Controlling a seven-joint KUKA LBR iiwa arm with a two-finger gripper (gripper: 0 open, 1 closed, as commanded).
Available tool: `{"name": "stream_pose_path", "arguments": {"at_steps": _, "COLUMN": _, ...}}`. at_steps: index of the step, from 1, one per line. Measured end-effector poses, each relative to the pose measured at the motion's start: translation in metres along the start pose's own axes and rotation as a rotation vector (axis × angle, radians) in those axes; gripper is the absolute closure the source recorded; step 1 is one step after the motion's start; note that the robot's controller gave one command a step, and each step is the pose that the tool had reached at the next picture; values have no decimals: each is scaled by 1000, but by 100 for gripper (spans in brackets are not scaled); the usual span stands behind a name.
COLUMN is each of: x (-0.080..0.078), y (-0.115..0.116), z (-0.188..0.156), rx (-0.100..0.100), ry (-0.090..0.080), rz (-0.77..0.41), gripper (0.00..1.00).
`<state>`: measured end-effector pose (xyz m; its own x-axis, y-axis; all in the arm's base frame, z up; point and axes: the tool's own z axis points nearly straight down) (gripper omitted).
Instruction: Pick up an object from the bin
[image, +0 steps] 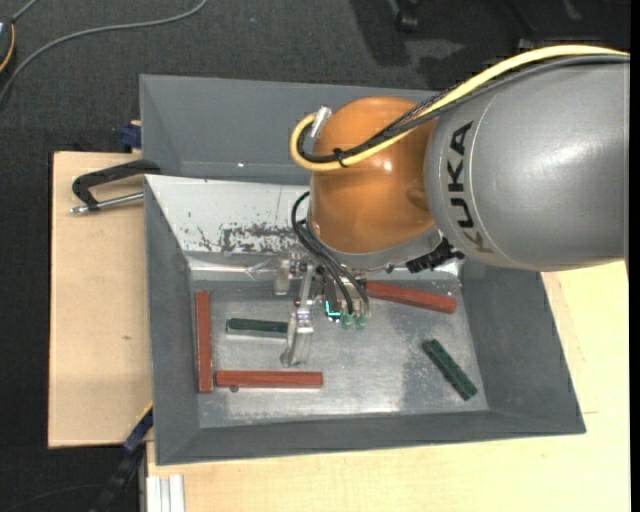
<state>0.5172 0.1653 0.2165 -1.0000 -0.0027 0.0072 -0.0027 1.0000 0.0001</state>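
Hovering the gripper at the right end of the dark green bar, left of the bin's middle, I am judging this the approach; clenched or released, I cannot tell. The next move is calling for straddling that bar squarely.

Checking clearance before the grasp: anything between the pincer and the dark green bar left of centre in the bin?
Nothing visible does. The pincer sits at the view's right end of the dark green bar. The red bar along the left and the red bar nearer the front lie clear of it.
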Motion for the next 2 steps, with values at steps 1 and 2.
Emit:
{"name": "stream_pose_path", "arguments": {"at_steps": 1, "x": -66, "y": 1, "z": 150, "rx": 0, "ry": -4, "rz": 10, "gripper": 0}}
{"name": "stream_pose_path", "arguments": {"at_steps": 2, "x": -69, "y": -4, "z": 113, "rx": -4, "ry": -15, "rz": 78, "gripper": 0}}
